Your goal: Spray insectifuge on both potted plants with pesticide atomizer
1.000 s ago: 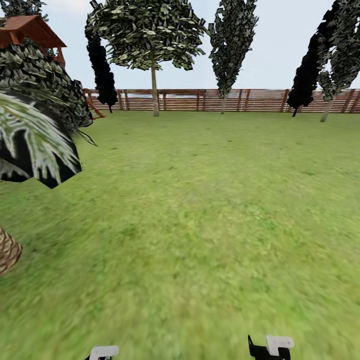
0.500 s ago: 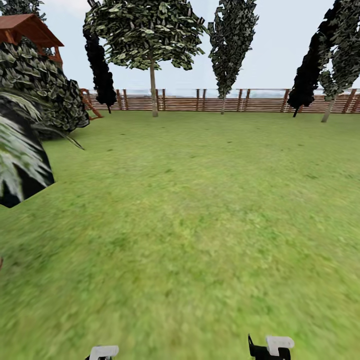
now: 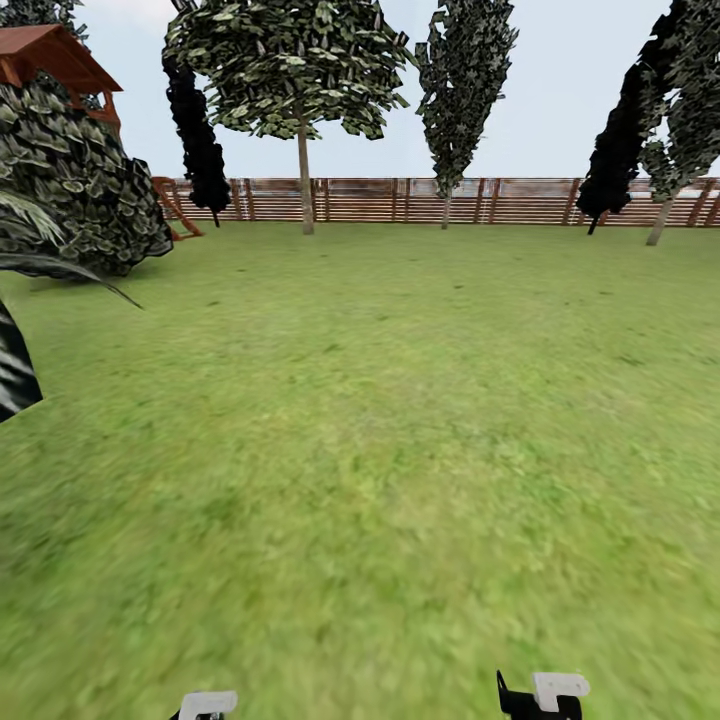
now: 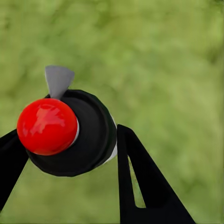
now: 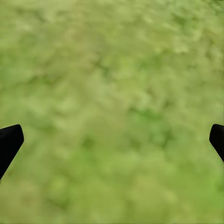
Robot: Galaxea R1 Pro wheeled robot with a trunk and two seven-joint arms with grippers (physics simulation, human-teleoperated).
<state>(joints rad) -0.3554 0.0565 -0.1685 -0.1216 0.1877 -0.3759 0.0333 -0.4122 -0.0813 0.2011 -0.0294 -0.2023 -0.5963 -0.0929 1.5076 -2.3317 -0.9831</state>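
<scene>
In the left wrist view the pesticide atomizer [image 4: 91,135] is seen end-on: a dark round cap with a red ball, a grey nozzle tab and a whitish rim. My left gripper [image 4: 70,140] is shut on it, one black finger [image 4: 140,182] on each side, above grass. My right gripper [image 5: 112,140] is open over bare grass with nothing between its fingers. Both wrists peek in at the bottom of the head view, left [image 3: 207,705] and right [image 3: 545,695]. The garden lawn [image 3: 400,400] stretches ahead. The potted plants are out of view.
A brown slat fence [image 3: 400,200] closes the far side, with trees [image 3: 300,80] along it. A big dark bush [image 3: 80,190] and a white-striped agave leaf [image 3: 12,370] stand at the left, with a red-roofed structure [image 3: 50,55] behind.
The whole head view has shifted: the agave and bush slid toward the left edge and a scaly trunk at lower left left the picture. The camera moved. Both grippers hold their places.
</scene>
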